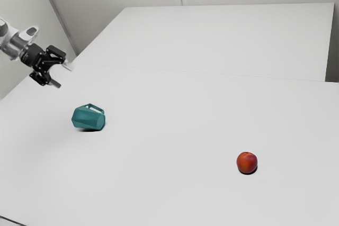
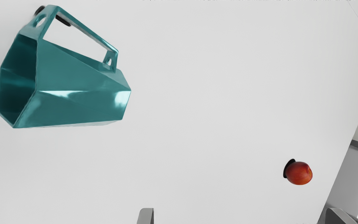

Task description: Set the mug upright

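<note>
"Start at the exterior view's left. Your arm (image 1: 17,42) comes in there, and at its end you have the claw (image 1: 61,75) raised, apart from the mug (image 1: 88,118)."

"And its fingers stand spread: your wrist view gives you the two tips well apart along its edge."

"Next to the right you come to the mug itself, teal and faceted, lying on its side on the white surface (image 1: 169,130)."

"Which way does it lie for you? The open mouth (image 2: 17,81) faces the exterior view's left, and the base end points toward the right. You can see the handle (image 1: 96,107) along the body's upper edge in that view, and in the wrist view you look partly into the dark inside."

"Farther right, well apart from the mug, you have a round red-orange fruit (image 1: 247,162) resting on the surface."

"It sits closer to your exterior camera than the mug does, with a small dark shadow (image 1: 249,172) tucked under it."
</note>
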`<state>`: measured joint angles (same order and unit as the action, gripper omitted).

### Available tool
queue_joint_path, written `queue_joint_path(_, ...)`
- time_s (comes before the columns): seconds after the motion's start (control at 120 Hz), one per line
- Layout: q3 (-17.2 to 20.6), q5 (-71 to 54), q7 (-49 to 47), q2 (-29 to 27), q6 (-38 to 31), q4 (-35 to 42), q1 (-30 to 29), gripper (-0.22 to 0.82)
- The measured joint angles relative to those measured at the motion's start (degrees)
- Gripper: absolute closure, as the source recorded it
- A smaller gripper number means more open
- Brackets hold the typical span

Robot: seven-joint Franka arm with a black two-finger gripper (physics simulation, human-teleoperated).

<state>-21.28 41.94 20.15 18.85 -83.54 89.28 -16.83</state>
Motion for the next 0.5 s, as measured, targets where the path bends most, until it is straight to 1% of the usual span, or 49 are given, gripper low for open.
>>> queue_joint_path(0.092,-1.2,3.9,5.7,4.5,0.7,-0.2,-1.2,0.00)
queue_joint_path(0.258,-2.8,7.8,14.1,9.3,1.2,-0.6,-1.8,0.00)
queue_joint_path(0.342,-3.2,9.1,17.8,10.6,1.3,-0.6,-2.4,0.00)
queue_joint_path(0.5,-5.1,11.3,23.5,12.7,1.7,-0.7,-3.0,0.00)
